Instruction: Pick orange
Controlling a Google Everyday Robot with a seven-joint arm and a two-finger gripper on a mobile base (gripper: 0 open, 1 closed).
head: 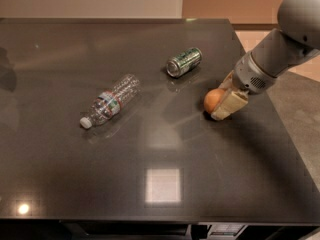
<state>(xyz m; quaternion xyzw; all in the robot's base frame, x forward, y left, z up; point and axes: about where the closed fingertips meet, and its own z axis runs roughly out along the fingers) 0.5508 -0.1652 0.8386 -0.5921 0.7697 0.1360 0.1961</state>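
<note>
Gripper point(223, 105) sits right of centre, against the right side of the orange point(213, 100). It is partly open and closing. Cannot tell whether it holds anything.

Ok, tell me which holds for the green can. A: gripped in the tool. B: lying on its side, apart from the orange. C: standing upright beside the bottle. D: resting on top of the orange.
B: the green can lies on its side on the table, apart from the orange, while the tool is down at the orange.
</note>
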